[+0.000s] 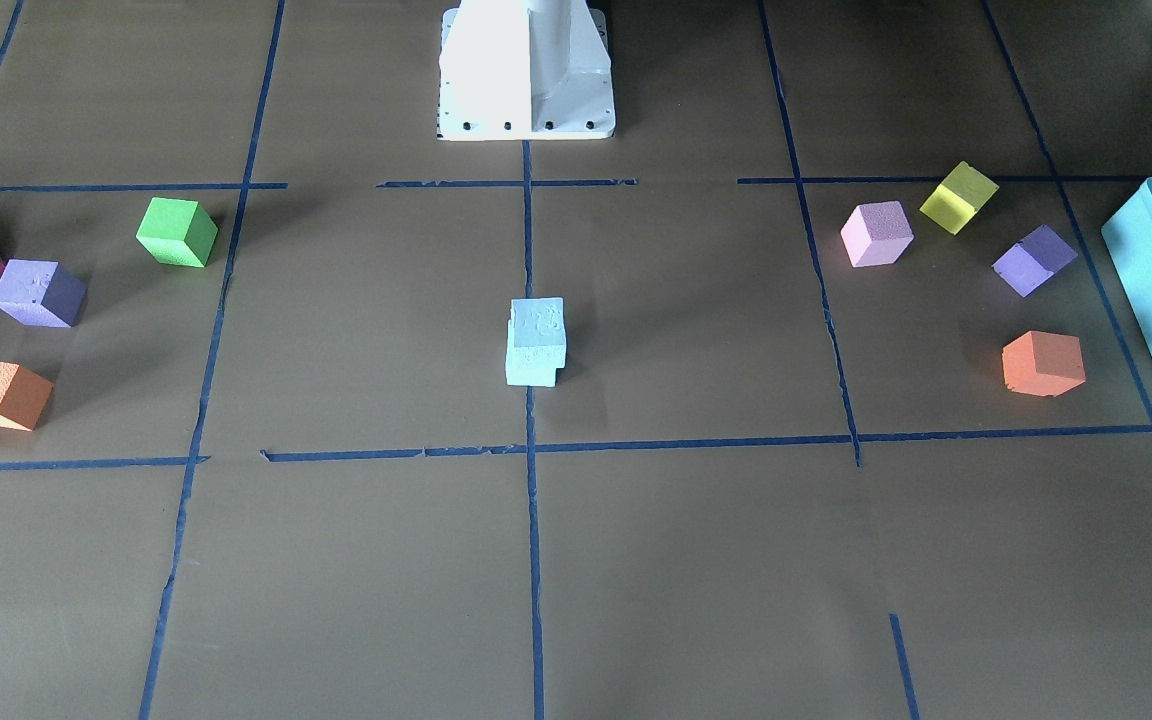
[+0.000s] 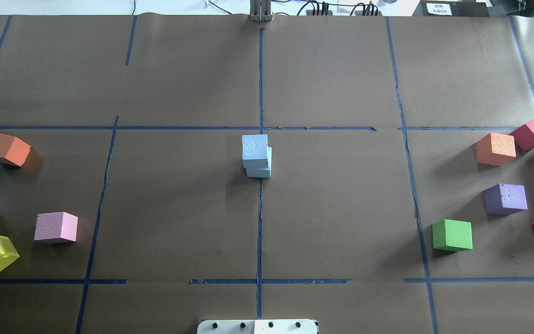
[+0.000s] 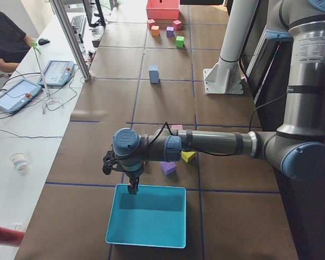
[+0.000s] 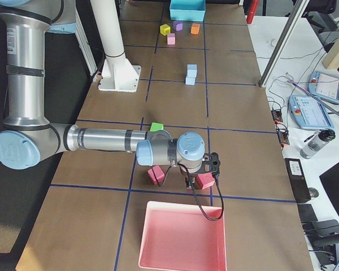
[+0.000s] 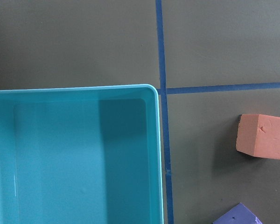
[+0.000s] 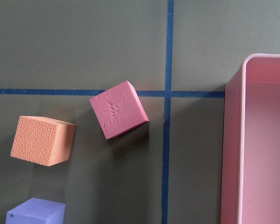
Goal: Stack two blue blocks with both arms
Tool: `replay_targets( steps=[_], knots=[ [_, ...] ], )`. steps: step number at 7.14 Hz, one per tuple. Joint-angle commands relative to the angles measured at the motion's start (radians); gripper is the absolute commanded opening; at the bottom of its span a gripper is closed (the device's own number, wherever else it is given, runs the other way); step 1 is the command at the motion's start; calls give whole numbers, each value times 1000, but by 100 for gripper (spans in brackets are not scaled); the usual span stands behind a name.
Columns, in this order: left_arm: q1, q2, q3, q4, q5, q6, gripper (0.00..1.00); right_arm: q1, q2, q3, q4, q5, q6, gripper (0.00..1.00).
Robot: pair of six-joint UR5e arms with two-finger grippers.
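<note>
2 blue blocks stacked, slightly offset; left gripper, right gripper: cannot tell if apart.

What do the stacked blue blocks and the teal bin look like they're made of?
The blue blocks look like foam, matte: rough, pitted faces, with dents on the top one. The teal bin is probably moulded plastic, smooth and slightly glossy: rounded corners, thin rim, soft sheen. Looks alone cannot confirm either.
</note>
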Motion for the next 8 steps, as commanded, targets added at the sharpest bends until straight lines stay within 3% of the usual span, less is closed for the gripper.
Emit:
replay_targets(
  steps=[1, 5, 8],
  knots=[
    [-1, 25, 0, -10, 0, 1, 100, 0, 0, -2, 0, 0, 0, 100],
    [-1, 26, 2, -9, 3, 1, 100, 0, -6, -2, -2, -3, 0, 100],
    [-1, 24, 0, -9, 2, 1, 100, 0, -7, -6, -8, -60, 0, 100]
  ],
)
